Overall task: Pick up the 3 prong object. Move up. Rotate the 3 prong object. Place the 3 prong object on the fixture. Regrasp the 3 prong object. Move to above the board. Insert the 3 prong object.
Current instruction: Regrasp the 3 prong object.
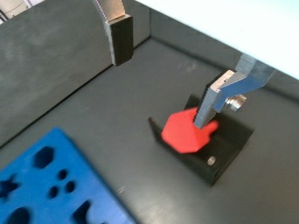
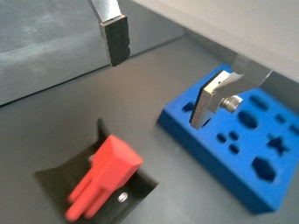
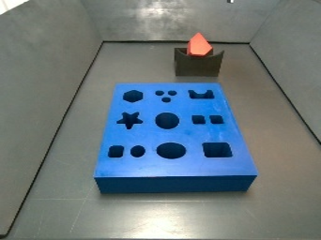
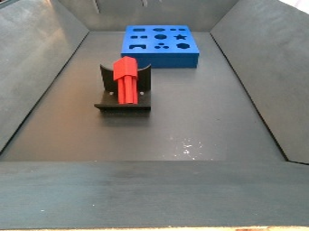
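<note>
Wrist and side views of the work cell, described from the camera end outward. Nearest the lens in both wrist views are the gripper's fingers, flat silver plates with dark pads: one finger (image 1: 121,39) at the frame edge and the opposite finger (image 1: 222,94) with a bolt on its bracket. The fingers stand well apart with nothing between them; the gripper (image 1: 176,70) hangs above the dark grey floor (image 1: 140,83) of the bin, clear of every piece. Its fingertips just appear at the top edge of either side view.

Below the gripper, the small red-orange plastic block with three short prongs (image 1: 187,129) rests on the fixture (image 1: 228,149), a dark bracket on a base plate with a screw head visible on the plate. In a wrist view the red-orange block (image 2: 103,175) lies lengthwise in the fixture's (image 2: 65,179) notch, its prongs at the lower end. In a side view the block (image 4: 126,79) lies along the fixture (image 4: 125,101); in a side view from the opposite end it (image 3: 198,43) juts above the fixture (image 3: 198,64).

Well apart from the fixture lies the large flat blue foam-like board (image 3: 170,131), with dark star, circle and square cut-outs, all empty. It also shows in a side view (image 4: 163,45) and in both wrist views (image 1: 52,184) (image 2: 239,144).
</note>
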You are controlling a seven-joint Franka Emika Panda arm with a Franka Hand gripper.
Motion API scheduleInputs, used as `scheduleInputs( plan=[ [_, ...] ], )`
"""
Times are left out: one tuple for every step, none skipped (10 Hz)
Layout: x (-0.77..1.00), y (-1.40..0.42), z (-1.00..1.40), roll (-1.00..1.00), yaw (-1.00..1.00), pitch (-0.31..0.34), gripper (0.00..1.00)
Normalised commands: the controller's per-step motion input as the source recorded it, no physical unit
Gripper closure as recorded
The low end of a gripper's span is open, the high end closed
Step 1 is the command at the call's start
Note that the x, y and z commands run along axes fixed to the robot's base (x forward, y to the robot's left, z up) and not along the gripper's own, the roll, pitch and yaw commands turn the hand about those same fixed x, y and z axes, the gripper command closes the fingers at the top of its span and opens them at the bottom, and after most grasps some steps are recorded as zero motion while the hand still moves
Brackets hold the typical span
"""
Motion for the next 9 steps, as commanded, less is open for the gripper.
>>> scheduleInputs(
  plan=[
    [-0.04, -0.03, 0.01, 1.0, 0.02, -0.015, 0.0],
    [-0.04, -0.02, 0.01, 1.0, 0.02, -0.024, 0.0],
    [-0.04, -0.02, 0.01, 1.0, 0.02, -0.027, 0.0],
    [-0.04, -0.02, 0.01, 1.0, 0.02, -0.029, 0.0],
    [-0.03, -0.02, 0.02, 1.0, 0.02, -0.028, 0.0],
    [-0.03, -0.02, 0.02, 1.0, 0.02, -0.024, 0.0],
    [-0.01, -0.02, 0.02, 1.0, 0.02, -0.022, 0.0],
    [0.01, -0.03, 0.01, 1.0, 0.02, -0.015, 0.0],
    [0.02, -0.03, -0.01, 1.0, 0.02, -0.008, 0.0]
  ],
)
